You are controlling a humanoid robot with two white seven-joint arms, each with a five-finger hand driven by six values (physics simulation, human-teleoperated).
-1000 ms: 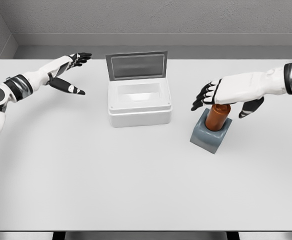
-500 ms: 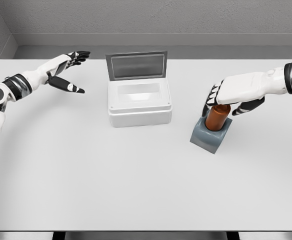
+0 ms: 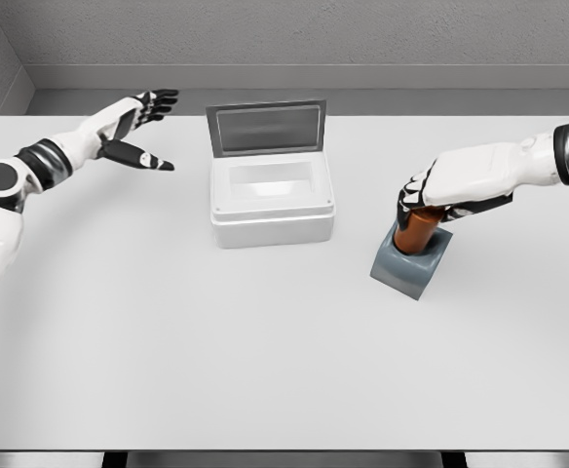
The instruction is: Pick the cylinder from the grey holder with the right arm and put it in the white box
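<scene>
My right hand (image 3: 438, 193) reaches in from the right side of the table (image 3: 265, 341) and sits on top of the brown cylinder (image 3: 418, 230), with my black-tipped fingers (image 3: 408, 200) curled down over its left side and my thumb wrapped round its near right side, so the hand is closed around the upper part of the cylinder and only the lower part of it shows beneath my palm. The cylinder stands upright in the grey holder (image 3: 408, 263), its base still down in the holder's socket, and the holder rests flat on the table, turned a little so that one corner points toward the near edge. This pair is on the right half of the table, well apart from the white box (image 3: 272, 210), which lies to the left of it and slightly farther back. The box is open: its grey-framed lid (image 3: 266, 128) stands up along the far side, and the pale inside of the box shows with nothing in it that I can make out. My left hand (image 3: 136, 132) is out over the far left part of the table, to the left of the box and not touching it; its fingers are stretched out and spread, the thumb pointing right toward the box, and it holds nothing. My left forearm runs back from it toward the left edge, above the table surface.
</scene>
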